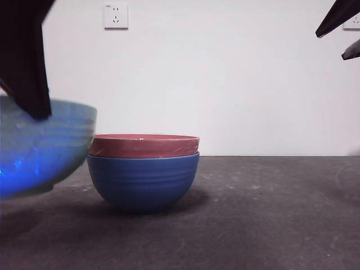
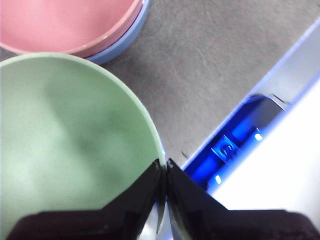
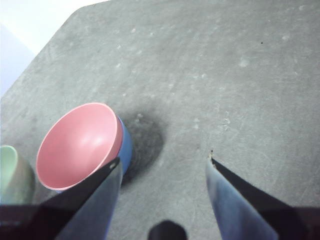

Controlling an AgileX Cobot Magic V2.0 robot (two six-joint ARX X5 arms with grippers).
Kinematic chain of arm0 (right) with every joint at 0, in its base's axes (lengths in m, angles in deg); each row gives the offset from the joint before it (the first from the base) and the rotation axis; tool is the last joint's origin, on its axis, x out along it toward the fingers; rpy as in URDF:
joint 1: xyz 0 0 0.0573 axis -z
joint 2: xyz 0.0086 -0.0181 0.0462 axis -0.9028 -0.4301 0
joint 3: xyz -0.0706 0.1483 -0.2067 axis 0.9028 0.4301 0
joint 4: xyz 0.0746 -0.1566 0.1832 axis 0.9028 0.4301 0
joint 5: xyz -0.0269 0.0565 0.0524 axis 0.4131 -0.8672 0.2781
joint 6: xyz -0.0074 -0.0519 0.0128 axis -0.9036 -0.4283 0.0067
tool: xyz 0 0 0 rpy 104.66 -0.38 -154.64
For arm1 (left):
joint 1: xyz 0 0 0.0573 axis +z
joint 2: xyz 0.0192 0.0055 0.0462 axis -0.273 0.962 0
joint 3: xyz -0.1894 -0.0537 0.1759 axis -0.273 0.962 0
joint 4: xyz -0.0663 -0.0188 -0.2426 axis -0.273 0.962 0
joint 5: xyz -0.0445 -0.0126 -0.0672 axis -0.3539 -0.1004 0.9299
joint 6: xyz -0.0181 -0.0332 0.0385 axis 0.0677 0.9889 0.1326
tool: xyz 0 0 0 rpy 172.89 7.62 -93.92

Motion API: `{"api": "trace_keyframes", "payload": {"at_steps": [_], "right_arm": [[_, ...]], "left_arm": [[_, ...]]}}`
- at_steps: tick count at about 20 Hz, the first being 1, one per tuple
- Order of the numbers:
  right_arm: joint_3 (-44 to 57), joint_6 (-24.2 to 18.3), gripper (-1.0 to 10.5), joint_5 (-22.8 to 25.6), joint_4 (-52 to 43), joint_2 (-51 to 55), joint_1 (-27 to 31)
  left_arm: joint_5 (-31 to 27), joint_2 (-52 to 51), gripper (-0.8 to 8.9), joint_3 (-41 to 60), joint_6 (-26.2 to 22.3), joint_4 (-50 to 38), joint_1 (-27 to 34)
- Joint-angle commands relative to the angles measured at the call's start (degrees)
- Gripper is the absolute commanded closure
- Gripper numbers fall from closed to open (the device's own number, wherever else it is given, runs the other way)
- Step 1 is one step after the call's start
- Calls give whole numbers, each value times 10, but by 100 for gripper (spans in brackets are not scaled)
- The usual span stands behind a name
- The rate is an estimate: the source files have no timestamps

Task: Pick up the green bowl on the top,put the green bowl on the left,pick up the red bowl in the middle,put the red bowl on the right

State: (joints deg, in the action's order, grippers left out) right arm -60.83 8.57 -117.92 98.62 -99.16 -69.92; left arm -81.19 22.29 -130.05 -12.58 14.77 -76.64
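Note:
The green bowl (image 1: 42, 146) hangs tilted at the left edge of the front view, low over the table, lit blue on its underside. My left gripper (image 2: 165, 167) is shut on the green bowl's (image 2: 70, 140) rim. The red bowl (image 1: 144, 145) sits nested in a blue bowl (image 1: 143, 181) at the table's middle, just right of the green bowl; both show in the left wrist view, red bowl (image 2: 65, 25), and from the right wrist, red bowl (image 3: 77, 145). My right gripper (image 3: 164, 165) hangs open high above the table, right of the stack.
The dark grey table (image 1: 270, 214) stretches right of the stack. A white wall with a socket (image 1: 116, 16) stands behind. In the left wrist view the table's edge borders a blue-lit device (image 2: 235, 145).

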Motion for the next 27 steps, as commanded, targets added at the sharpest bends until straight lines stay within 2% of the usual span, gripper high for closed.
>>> {"api": "trace_keyframes", "payload": {"at_steps": [1,11,12,14,15,20,24,27], "right_arm": [[-2,6,667,2,-3,-2,-1],[-2,5,666,1,-4,-5,-1],[-2,5,666,0,-3,-5,-1],[-2,5,665,-1,-4,-5,-1],[-2,5,663,-2,-3,-5,-1],[-4,-5,653,-3,-5,-6,-27],[-36,-31,653,-1,1,-40,-96],[-100,-73,653,-1,28,-103,-157]], "left_arm": [[-11,12,822,27,17,-37,0],[-11,123,813,48,15,-98,0],[-10,123,787,48,15,-98,0],[-9,121,528,48,16,-87,0],[-11,121,436,48,18,-79,1],[-10,96,435,-2,17,-6,1],[-12,9,435,-82,15,-3,10],[-12,-57,436,-125,-3,-3,51]]}}
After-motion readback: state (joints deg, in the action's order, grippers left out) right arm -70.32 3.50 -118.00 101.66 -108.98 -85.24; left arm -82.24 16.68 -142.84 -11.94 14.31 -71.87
